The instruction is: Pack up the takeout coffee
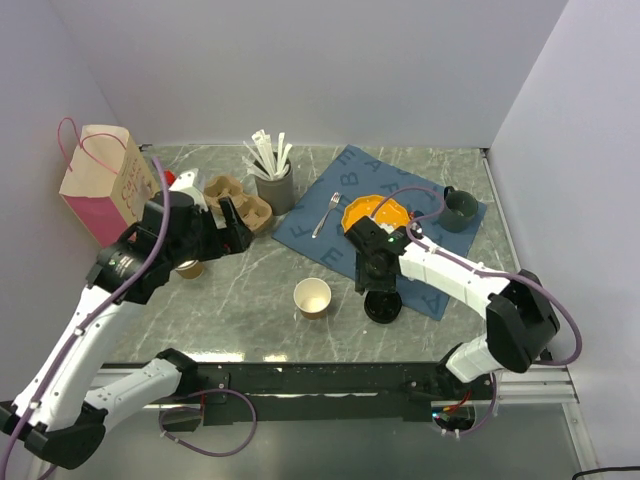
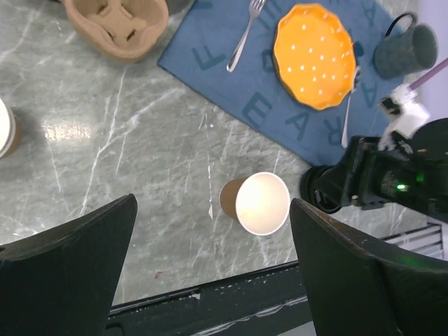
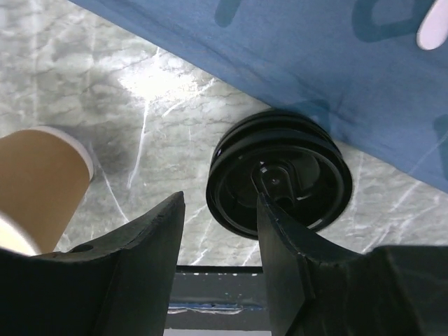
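Observation:
No cup with a black lid on it shows in any view. A lidless kraft cup (image 1: 312,297) with a pale inside stands near the table's front middle and also shows in the left wrist view (image 2: 260,203). A separate flat black lid (image 1: 382,307) lies on the table right of it. My right gripper (image 1: 379,283) is open just over the lid (image 3: 280,182), whose left rim is by the left finger. The cup's side shows at the left (image 3: 38,182). My left gripper (image 1: 235,222) is open and empty, high up by the carrier (image 2: 213,203). A second brown cup (image 1: 190,268) stands half hidden under my left arm.
A pink paper bag (image 1: 100,180) stands at the back left. A cardboard cup carrier (image 1: 240,205) and a grey holder of stirrers (image 1: 272,180) sit behind. A blue cloth (image 1: 320,235) holds an orange plate (image 1: 375,212), a fork (image 1: 328,213) and a dark mug (image 1: 458,208).

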